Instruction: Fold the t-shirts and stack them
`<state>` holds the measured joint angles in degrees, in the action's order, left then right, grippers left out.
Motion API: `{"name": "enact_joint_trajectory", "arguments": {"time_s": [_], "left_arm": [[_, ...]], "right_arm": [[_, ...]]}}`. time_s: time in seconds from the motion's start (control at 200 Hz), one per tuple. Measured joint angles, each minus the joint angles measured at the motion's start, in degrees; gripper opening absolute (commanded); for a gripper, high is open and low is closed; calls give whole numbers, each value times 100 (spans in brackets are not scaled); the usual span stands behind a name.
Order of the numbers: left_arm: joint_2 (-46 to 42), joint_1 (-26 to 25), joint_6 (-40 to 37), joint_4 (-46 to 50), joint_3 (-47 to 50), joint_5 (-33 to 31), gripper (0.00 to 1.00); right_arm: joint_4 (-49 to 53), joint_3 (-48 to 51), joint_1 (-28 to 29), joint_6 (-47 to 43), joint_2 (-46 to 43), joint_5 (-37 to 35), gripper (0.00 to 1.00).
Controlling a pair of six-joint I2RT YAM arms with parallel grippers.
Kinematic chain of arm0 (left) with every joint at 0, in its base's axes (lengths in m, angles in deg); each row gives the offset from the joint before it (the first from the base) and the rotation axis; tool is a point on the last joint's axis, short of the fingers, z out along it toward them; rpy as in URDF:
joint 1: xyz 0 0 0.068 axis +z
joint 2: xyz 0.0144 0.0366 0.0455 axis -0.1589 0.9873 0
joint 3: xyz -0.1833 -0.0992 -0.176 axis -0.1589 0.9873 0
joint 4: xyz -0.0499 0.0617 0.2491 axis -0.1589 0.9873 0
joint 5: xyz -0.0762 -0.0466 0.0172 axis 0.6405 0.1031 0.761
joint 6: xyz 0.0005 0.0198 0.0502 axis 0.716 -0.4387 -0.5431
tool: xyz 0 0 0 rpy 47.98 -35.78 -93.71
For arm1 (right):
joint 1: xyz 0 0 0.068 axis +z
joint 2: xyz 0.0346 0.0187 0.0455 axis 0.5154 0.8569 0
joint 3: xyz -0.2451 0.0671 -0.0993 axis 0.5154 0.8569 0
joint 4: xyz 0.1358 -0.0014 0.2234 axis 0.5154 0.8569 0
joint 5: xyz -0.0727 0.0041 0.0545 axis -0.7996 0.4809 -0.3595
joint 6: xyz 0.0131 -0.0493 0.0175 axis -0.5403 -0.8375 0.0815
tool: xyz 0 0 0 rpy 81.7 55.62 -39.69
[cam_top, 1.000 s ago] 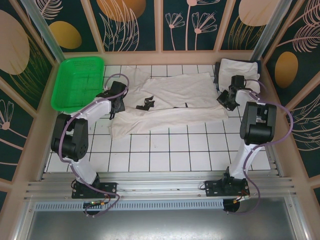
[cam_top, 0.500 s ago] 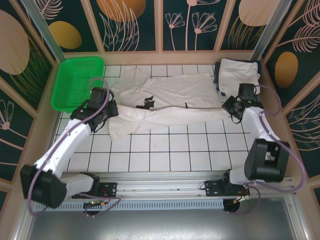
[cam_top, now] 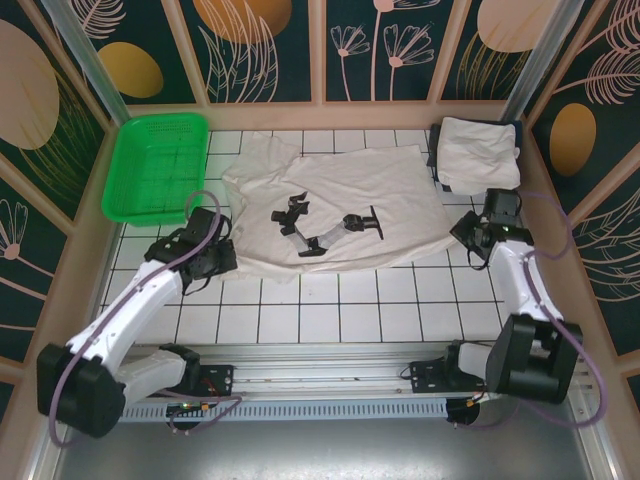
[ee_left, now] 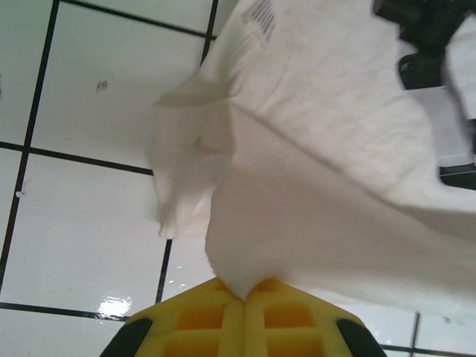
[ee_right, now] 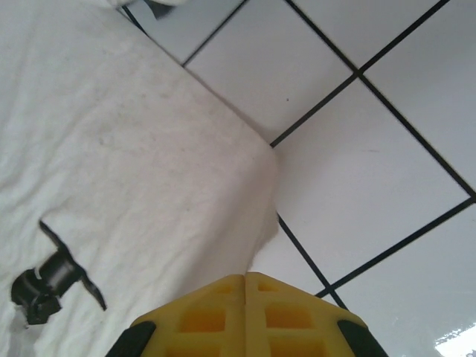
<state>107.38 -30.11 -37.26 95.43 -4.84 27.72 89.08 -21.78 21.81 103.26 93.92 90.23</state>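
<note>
Top external view: one big white t-shirt [cam_top: 340, 195] lies spread out in the middle of the tiled table [cam_top: 340, 305], with a black picture [cam_top: 325, 230] facing up. The left claw [cam_top: 210, 258] sits at the shirt's near left corner. The right claw [cam_top: 472, 232] sits at its near right corner.

Left wrist view: the yellow fingertips [ee_left: 212, 312] are pressed together, with the cloth edge pinched between them. Right wrist view: those fingertips [ee_right: 212, 309] are pressed together too, and the shirt's corner runs right into them, so it looks pinched as well.

A pile of folded t-shirts [cam_top: 478, 150] waits in the far right corner. A green basket [cam_top: 155, 165] sits in the far left corner.

I think the shirt is almost laid out and the first fold is about to start. Next, both claws should lay their corners down together and let go, so the cloth does not bunch up.
</note>
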Motion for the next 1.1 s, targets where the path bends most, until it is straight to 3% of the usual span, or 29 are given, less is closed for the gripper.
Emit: {"name": "enact_joint_trajectory", "arguments": {"time_s": [0.38, 0.896, 0.941, 1.096], "left_arm": [[1799, 63, -262, -240, -1281, -898, 0], [2883, 262, -560, -409, -1943, -1054, 0], [2900, 286, -575, -409, -1978, -1056, 13], [3069, 358, -675, -446, -2192, -1073, 39]], "right_arm": [[-621, -960, -22, -2, 1781, 199, 0], [-802, -1703, 20, -2, 2935, 396, 3], [-828, -1744, 33, -4, 2986, 415, 9], [-778, -1996, 42, -120, 3150, 422, 27]]}}
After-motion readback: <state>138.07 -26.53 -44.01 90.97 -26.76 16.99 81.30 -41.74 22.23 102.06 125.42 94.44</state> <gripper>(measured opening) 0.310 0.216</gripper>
